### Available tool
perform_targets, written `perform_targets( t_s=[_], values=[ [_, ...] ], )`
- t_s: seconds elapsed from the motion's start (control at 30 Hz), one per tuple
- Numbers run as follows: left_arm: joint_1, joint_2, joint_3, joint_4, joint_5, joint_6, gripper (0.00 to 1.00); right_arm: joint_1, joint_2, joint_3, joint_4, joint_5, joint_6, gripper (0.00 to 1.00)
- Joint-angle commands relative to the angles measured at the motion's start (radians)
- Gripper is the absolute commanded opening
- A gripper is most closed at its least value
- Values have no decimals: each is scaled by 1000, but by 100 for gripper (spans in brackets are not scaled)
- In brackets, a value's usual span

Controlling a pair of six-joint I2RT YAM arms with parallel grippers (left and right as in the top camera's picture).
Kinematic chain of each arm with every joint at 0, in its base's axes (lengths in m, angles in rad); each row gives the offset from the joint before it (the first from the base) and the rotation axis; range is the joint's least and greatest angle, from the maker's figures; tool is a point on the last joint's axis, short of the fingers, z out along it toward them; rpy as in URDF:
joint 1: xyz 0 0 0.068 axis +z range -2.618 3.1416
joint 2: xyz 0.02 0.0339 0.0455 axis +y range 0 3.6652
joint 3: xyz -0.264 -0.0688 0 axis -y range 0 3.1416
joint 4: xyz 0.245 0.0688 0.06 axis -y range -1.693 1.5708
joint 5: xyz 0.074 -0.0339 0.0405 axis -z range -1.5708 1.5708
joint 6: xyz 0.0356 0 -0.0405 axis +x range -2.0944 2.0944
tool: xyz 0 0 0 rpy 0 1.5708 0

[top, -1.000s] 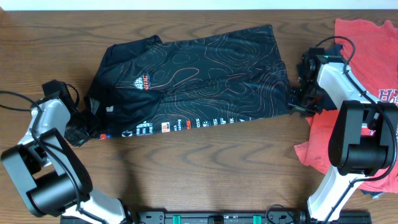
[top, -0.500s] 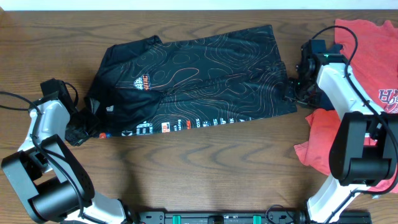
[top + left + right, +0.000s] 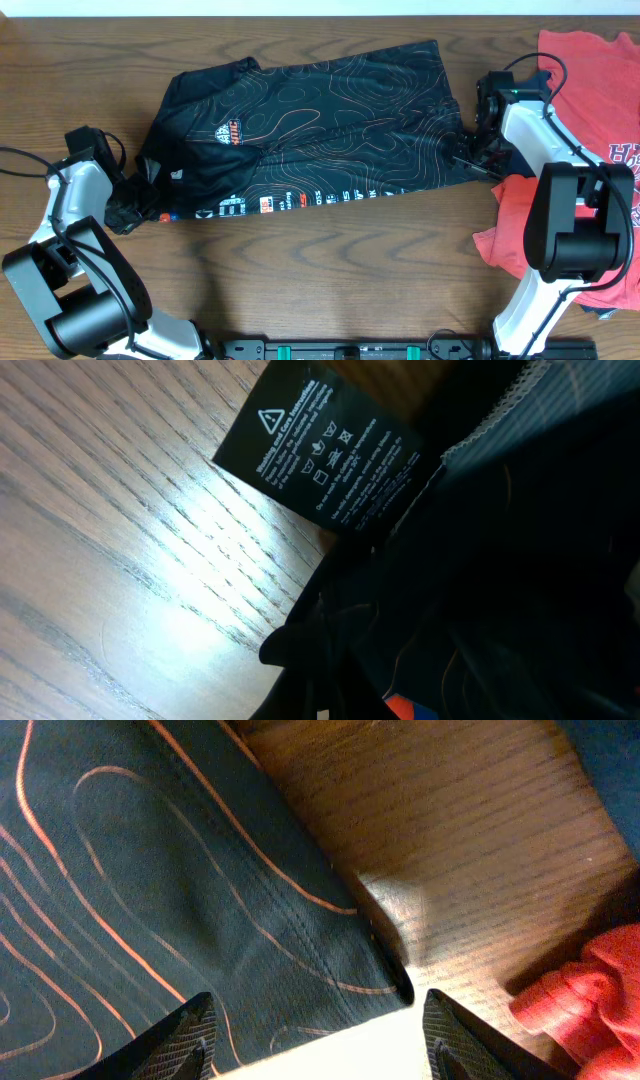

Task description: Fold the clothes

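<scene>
Black jersey (image 3: 330, 120) lies lengthwise from 9 to 3 o'clock, hem at 3. We see the right gripper (image 3: 318, 1042) spread; the left gripper (image 3: 128, 205) is shut on the jersey's edge.

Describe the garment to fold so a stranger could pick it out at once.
On the wooden table, look across the middle: the black jersey lies spread there. Unlike the red T-shirt at the right edge, it carries thin orange contour lines and white lettering.
</scene>
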Motion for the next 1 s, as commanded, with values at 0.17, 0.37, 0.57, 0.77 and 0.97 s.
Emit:
perform_targets(
  t_s=[0.17, 0.37, 0.57, 0.77, 0.97],
  values=[
    [-1, -10, -6, 1, -23, -16, 6, 17, 29, -6, 31, 11, 52, 33],
    [-1, -10, -6, 1, -23, -16, 6, 21, 31, -11, 34, 11, 52, 1],
    [-1, -10, -6, 1, -24, -16, 6, 21, 31, -14, -19, 49, 56, 1],
    [0, -10, -6, -46, -36, -15, 7, 18, 31, -14, -173, 90, 55, 1],
    [6, -10, -6, -166, -78, -50, 6, 18, 31, -14, -313, 124, 55, 1]
  ],
)
